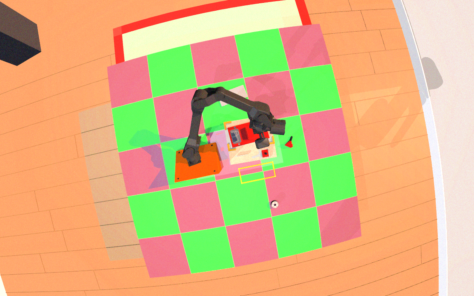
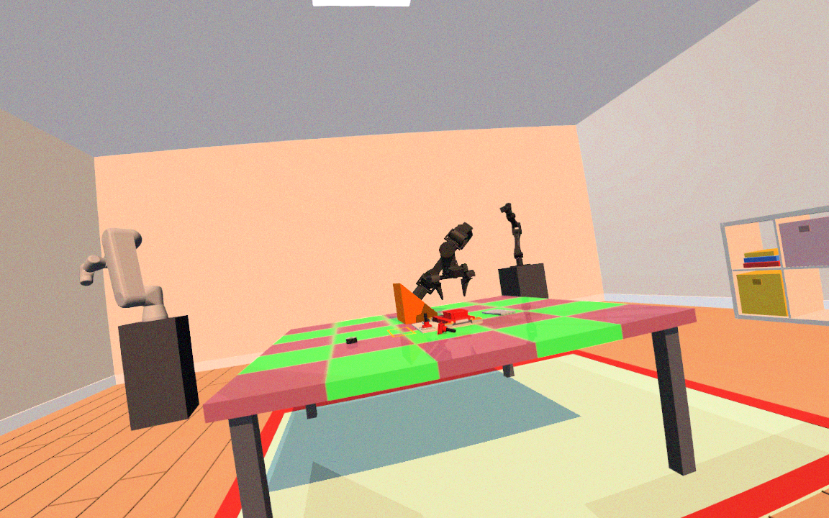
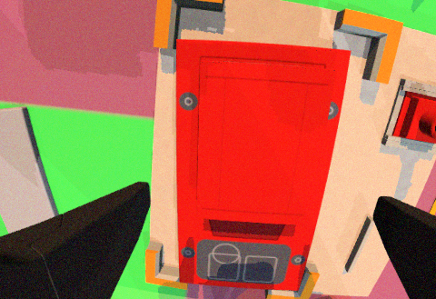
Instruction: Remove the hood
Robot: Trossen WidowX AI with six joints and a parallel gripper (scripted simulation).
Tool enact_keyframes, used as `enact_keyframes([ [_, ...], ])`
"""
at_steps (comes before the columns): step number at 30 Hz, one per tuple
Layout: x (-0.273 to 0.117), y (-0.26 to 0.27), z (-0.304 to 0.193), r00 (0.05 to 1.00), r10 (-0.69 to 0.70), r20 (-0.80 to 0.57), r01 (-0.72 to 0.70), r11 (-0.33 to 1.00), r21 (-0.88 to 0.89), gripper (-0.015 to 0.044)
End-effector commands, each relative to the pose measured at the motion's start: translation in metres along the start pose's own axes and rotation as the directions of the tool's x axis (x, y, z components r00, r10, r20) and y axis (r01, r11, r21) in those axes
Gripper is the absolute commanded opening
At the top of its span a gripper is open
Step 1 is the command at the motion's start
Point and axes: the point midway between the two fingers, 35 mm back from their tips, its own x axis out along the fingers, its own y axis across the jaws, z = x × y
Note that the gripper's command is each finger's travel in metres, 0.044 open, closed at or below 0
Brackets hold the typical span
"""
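The claw (image 1: 259, 128) (image 2: 453, 296) (image 3: 264, 201) is spread nearly as wide as it goes, with nothing between its fingers. It hangs over the toy car (image 1: 245, 136) (image 2: 457, 319) (image 3: 254, 154). In the wrist view, one finger shows at 8 o'clock and the other at 4 o'clock, either side of the red body.

The car rests on a tan board (image 1: 235, 158) (image 3: 351, 154) among orange brackets (image 1: 231, 146) (image 3: 165, 13). Its hood is not clearly distinct from the rest of the red body, so I cannot tell which panel it is. A grey panel (image 1: 235, 136) (image 3: 243, 261) shows at the car's 9 o'clock end from above, 6 o'clock in the wrist view.

As seen from above, the yellow outline (image 1: 258, 179) lies beyond the board, at 5 o'clock from the car. Between 4 and 5 o'clock, a small red block (image 1: 265, 153) sits on the board; a red piece with a black stem (image 1: 289, 144) (image 2: 443, 328) lies off it, nearer 3 o'clock. The orange base (image 1: 209, 162) (image 2: 404, 306) is at 8 o'clock, a pale plate (image 1: 240, 91) (image 3: 20, 167) at 11, and a small ring (image 1: 272, 204) at 5, past the outline.
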Motion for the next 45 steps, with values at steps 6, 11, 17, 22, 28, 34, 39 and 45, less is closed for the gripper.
enact_keyframes([
  [6,0.006,-0.001,0.000,1.000,0.005,0.001,-0.005,1.000,0.006,0.0440],
  [11,0.009,-0.001,0.001,1.000,0.005,0.001,-0.005,1.000,0.006,0.0440],
  [17,0.013,-0.001,0.001,1.000,0.005,0.001,-0.005,1.000,0.006,0.0440],
  [22,0.016,-0.001,0.001,1.000,0.005,0.001,-0.005,1.000,0.006,0.0440],
  [28,0.019,-0.001,0.001,1.000,0.005,0.001,-0.005,1.000,0.006,0.0440],
  [34,0.023,-0.002,0.002,1.000,0.005,0.001,-0.005,1.000,0.006,0.0440],
  [39,0.026,-0.002,0.002,1.000,0.005,0.001,-0.005,1.000,0.006,0.0440],
  [45,0.030,-0.002,0.002,1.000,0.005,0.001,-0.005,1.000,0.006,0.0440],
])
